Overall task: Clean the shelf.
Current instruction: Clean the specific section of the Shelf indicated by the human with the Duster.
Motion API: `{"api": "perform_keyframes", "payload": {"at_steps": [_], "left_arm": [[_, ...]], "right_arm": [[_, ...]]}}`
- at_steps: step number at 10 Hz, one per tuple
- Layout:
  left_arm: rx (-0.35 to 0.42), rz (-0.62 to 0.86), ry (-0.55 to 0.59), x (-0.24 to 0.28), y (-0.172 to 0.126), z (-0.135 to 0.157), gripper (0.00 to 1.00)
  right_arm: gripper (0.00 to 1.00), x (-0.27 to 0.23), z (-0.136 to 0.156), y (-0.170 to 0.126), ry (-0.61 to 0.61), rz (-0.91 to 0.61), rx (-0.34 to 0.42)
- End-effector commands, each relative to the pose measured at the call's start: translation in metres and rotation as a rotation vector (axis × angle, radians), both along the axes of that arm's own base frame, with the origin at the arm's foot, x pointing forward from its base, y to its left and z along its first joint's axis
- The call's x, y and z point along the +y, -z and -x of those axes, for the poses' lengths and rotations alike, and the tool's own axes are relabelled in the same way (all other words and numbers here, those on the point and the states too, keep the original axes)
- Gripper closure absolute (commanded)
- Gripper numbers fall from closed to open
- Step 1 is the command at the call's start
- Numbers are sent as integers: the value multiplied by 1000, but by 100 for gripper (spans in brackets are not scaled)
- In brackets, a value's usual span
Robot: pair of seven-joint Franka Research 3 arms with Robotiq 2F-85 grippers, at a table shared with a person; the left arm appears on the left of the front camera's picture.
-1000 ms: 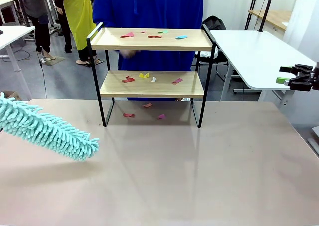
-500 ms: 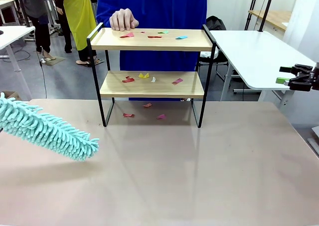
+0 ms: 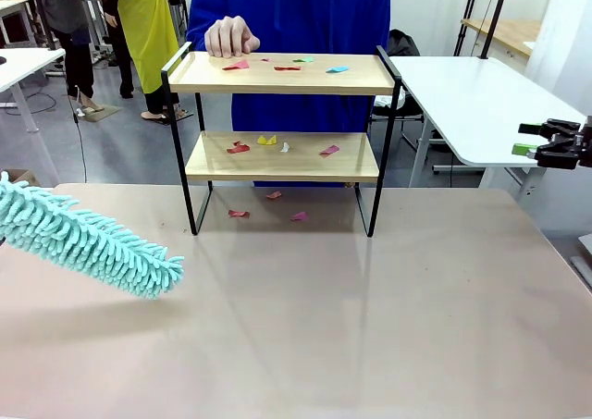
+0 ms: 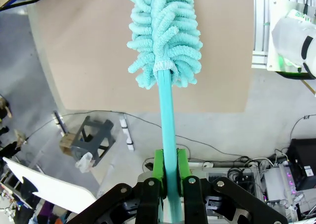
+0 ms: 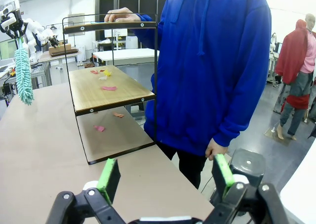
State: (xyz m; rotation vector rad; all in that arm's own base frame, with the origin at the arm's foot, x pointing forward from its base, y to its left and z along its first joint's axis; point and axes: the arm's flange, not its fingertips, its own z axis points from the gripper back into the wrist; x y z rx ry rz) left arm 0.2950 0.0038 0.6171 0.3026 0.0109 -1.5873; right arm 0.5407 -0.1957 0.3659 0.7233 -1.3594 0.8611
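Near left, the fluffy teal duster point(image 3: 92, 239) hangs tilted over the table point(image 3: 370, 326). The left wrist view shows the left gripper point(image 4: 170, 167) pinching its handle between the green pads. At the right edge, the right gripper point(image 3: 536, 144) has its jaws spread wide with nothing between them.

The shelf point(image 3: 282, 165) stands mid-table on the far side. Coloured scraps point(image 3: 268, 141), paper I think, lie on both boards and on the table underneath. A person's hand point(image 3: 230, 37) rests on the top board's far left edge, just beside a pink scrap. The right wrist view adds their other hand point(image 5: 216, 147) hanging down.
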Motion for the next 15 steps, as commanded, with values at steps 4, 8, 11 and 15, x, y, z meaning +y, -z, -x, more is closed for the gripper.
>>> {"api": "perform_keyframes", "payload": {"at_steps": [4, 8, 11, 15], "left_arm": [[6, -2, 11, 4, -3, 2, 87], [28, 209, -132, 27, -55, 41, 87], [30, 400, -295, -11, -125, 69, 87], [19, 709, -596, -96, -186, 76, 87]], "right_arm": [[0, 2, 0, -3, -1, -1, -6], [0, 2, 0, -3, -1, -1, -6], [0, 2, 0, -3, -1, -1, -6], [0, 2, 0, -3, -1, -1, -6]]}}
